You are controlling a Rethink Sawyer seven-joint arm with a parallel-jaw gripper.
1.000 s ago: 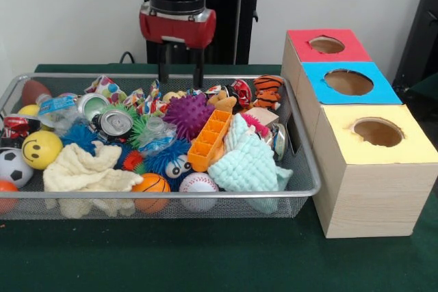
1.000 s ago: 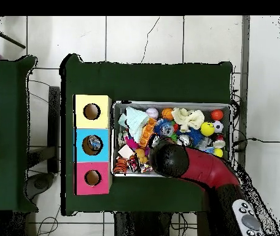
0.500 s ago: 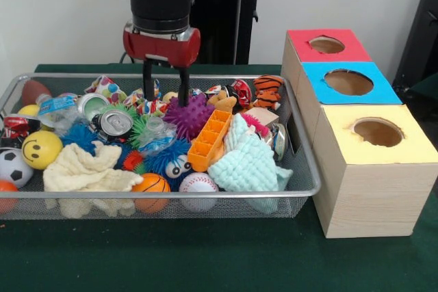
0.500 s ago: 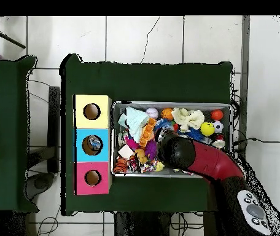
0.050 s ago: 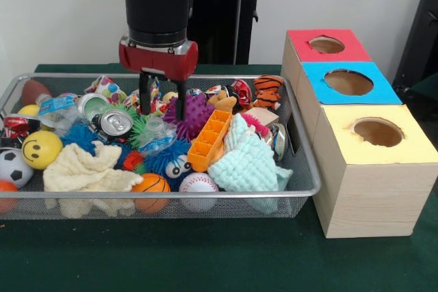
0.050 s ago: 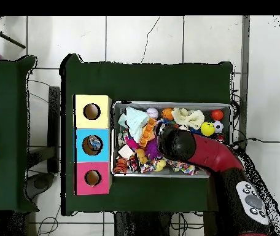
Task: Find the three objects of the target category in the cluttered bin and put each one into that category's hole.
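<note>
Above the crowded wire bin [image 5: 304, 169], the gripper [image 5: 162, 107] hangs with fingers apart near the purple spiky ball [image 5: 189, 115]; closing here could snag the neighbouring green spiky toy [image 5: 139, 128] instead.

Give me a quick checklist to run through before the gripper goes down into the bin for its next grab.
1. Gripper open: ok, both fingers apart, nothing between them.
2. Gripper over the bin: ok, it hangs above the middle clutter, beside the purple spiky ball.
3. Target directly under the fingers: cannot tell, a crushed can, a clear plastic bottle and spiky toys crowd that spot.
4. Holes free: the yellow box and red box look open; the blue box already shows something inside.
5. Path to the boxes: ok, nothing tall stands between.
</note>
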